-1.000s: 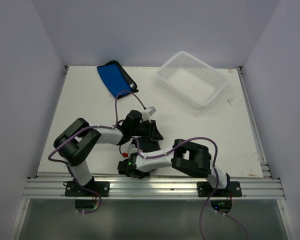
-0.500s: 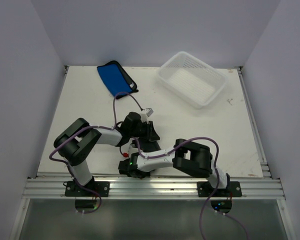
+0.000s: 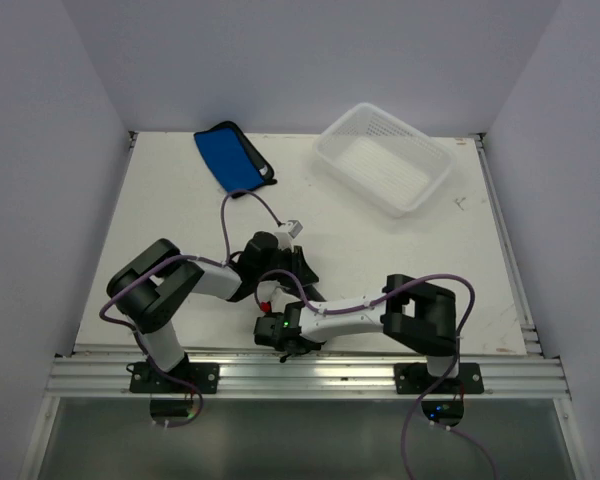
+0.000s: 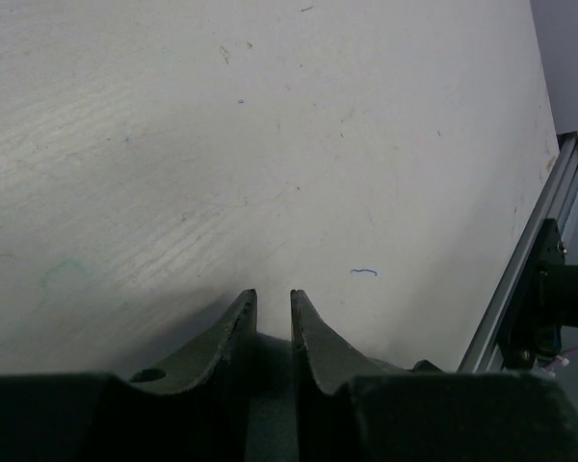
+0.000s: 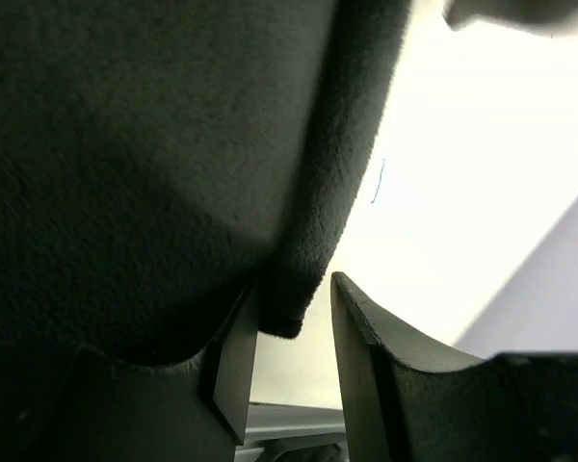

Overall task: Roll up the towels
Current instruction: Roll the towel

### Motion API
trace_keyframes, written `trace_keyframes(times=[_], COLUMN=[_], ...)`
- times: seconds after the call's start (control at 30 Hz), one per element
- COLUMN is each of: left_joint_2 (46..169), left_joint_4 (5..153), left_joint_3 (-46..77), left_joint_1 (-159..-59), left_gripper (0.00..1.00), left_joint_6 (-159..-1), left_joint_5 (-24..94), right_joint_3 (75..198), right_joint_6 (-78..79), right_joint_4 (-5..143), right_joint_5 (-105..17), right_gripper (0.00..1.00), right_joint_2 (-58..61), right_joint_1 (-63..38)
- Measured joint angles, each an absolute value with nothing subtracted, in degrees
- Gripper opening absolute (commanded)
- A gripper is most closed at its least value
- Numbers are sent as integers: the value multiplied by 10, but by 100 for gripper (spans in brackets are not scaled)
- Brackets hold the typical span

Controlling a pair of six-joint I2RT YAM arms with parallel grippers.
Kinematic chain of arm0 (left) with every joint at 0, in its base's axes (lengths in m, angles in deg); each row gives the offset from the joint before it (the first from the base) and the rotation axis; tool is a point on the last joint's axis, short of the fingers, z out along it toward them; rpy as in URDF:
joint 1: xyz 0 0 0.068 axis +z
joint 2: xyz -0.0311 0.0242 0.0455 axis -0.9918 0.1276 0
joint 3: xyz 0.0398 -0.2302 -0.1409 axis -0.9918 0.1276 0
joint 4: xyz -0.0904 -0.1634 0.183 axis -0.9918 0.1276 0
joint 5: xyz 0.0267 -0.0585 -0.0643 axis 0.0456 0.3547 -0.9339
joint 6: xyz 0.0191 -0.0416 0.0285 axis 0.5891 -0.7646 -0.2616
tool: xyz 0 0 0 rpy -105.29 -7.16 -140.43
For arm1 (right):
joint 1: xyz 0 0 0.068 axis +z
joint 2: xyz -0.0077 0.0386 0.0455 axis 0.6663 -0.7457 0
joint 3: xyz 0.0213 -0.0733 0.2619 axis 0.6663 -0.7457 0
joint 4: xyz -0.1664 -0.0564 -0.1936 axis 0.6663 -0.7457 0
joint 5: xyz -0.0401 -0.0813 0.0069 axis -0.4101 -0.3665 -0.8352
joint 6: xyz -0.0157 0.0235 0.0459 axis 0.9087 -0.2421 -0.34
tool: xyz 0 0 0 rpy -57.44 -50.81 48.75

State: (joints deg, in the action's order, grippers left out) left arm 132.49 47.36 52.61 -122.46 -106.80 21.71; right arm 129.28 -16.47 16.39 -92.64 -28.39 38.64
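Right gripper (image 5: 296, 289) has its jaws apart, and the lower edge of the dark towel (image 5: 125, 144) hangs into the gap, lying against one finger (image 5: 233, 371) and clear of the other. Left gripper (image 4: 271, 295) shows a narrow slit between its jaws with the dark towel visible just behind the tips, which sit low over the white table (image 3: 180, 220). Both grippers are close together near the table's front middle, where the arms cover most of the dark towel from above. At the far right corner sits the white perforated basket (image 3: 385, 160). Well apart from it, at the far left, the blue towel (image 3: 230, 158) lies flat, with black edging along its right side. A tiny blue squiggle (image 4: 363, 272) marks the bare table ahead of the left gripper.
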Motion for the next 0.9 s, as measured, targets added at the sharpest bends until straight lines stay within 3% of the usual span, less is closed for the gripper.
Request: trace_keyframes(times=[0.27,0.57,0.9], left_joint_2=[1326,1309,1296], left_joint_4=[455,468,479], left_joint_3=[549,555,563], left_joint_1=[-1213,-1213,-1213], left_gripper=[23,23,22], left_joint_6=[-1077,-1078,-1078], left_joint_5=[239,262,274], right_joint_3=[1254,1199,1056], right_joint_6=[-243,-284,-312], right_joint_4=[236,291,411], right_joint_5=[-887,-884,-832], right_gripper=[43,39,38], right_joint_2=[-121,-91,63], right_joint_1=[392,387,299])
